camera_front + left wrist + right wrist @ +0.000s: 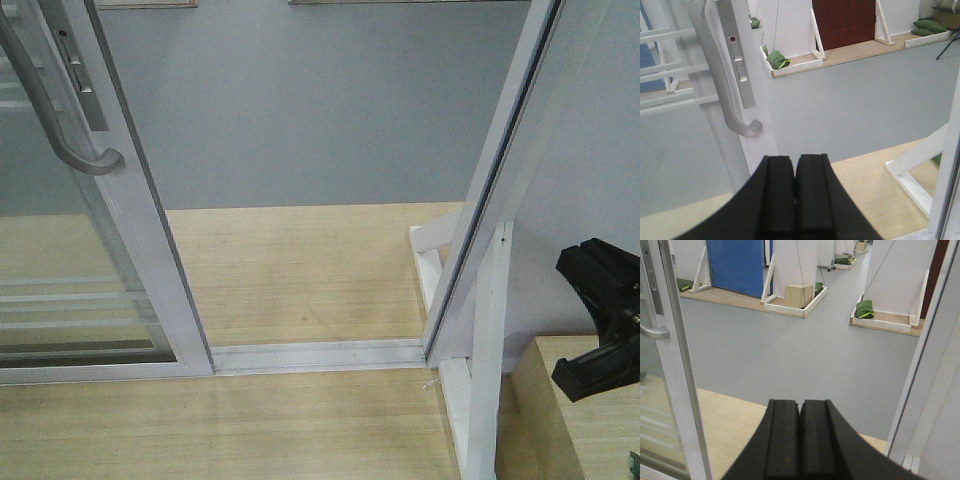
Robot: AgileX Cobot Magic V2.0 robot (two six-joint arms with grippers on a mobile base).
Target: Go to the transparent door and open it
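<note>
Door point(130, 230): standing at far left of the front view, glass panel with thin white bars low down, white stile slanting down to the floor track; already slid or swung aside, leaving a wide gap.
Handle point(720, 75): curving silver-grey down the stile, ending in a hooked tip; lying just above and left of the left gripper, not touched.
Lock plate point(740, 67): sitting beside the handle on the stile edge.
Left gripper point(795, 200): pointing toward the stile below the handle; fingers point(777, 195) pressed together, holding nothing.
Opening: showing grey floor point(320, 110) beyond and wood flooring at the threshold.
Track point(315, 355): running white across the threshold, unobstructed.
Right gripper point(800, 440): aiming through the gap; fingers point(815, 440) likewise closed on nothing.
Frame post point(500, 170): leaning along the right side, bounding the opening.
Progress: approaching done, base parked at the threshold; door judged largely open already, with neither gripper engaging the handle; remaining, at most, widening the gap or confirming full travel.
</note>
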